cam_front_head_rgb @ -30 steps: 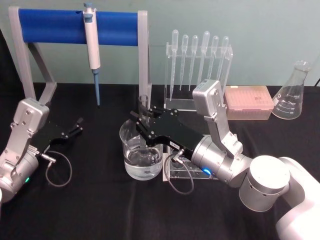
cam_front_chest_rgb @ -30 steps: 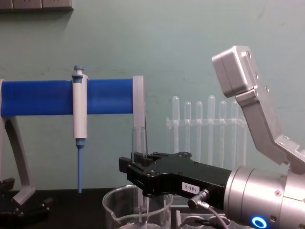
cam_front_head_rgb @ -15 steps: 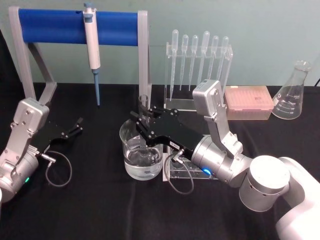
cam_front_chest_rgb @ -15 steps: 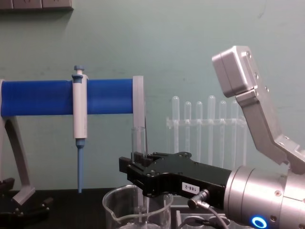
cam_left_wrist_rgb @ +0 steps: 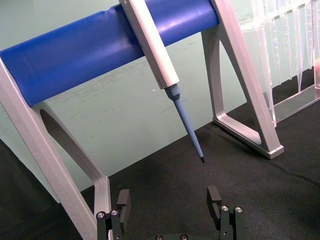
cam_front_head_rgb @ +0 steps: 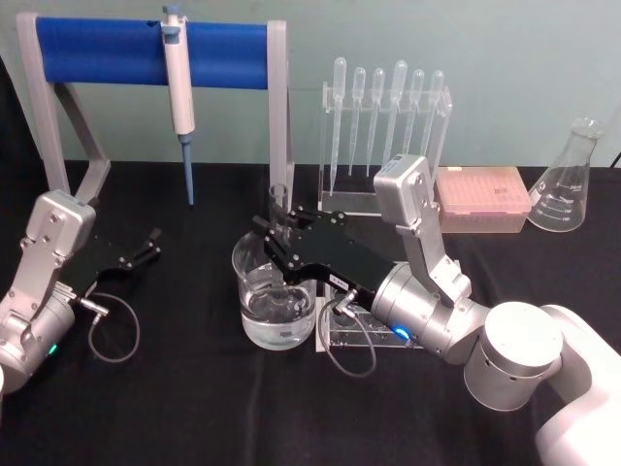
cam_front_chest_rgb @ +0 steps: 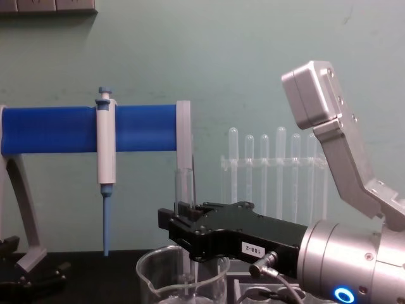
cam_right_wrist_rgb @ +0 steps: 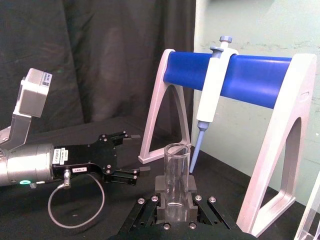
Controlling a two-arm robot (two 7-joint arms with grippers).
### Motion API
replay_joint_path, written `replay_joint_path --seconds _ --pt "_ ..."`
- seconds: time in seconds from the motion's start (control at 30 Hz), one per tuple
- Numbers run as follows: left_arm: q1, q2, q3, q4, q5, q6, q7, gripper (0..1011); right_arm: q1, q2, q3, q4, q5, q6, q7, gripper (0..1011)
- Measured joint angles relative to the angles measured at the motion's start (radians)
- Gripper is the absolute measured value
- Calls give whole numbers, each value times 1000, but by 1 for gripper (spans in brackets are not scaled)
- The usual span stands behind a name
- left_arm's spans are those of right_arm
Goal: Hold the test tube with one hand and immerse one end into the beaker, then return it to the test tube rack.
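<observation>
This is a laboratory bench — a black table (cam_front_head_rgb: 194, 398) carries a pipettor (cam_front_head_rgb: 178, 78) hanging on a blue stand (cam_front_head_rgb: 97, 50), a clear rack of plastic pipettes (cam_front_head_rgb: 386, 116), a conical flask (cam_front_head_rgb: 568, 184), a pinkish lidded box (cam_front_head_rgb: 482, 199) and a glass beaker (cam_front_head_rgb: 274, 311) with clear liquid.

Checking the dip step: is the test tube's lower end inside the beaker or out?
In. The right gripper holds the test tube upright, its lower end reaching below the beaker rim.

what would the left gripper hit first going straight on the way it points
Likely the hanging pipette's blue tip, on the stand ahead of the open left gripper. It sits off-centre and perhaps higher, so the gripper might slip past; depth is unclear.
</observation>
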Motion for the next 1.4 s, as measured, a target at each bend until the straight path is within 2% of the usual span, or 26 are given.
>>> replay_joint_path --seconds 1.4 --pt "0 0 0 0 0 0 0 1000 0 0 0 0 0 0 0 224"
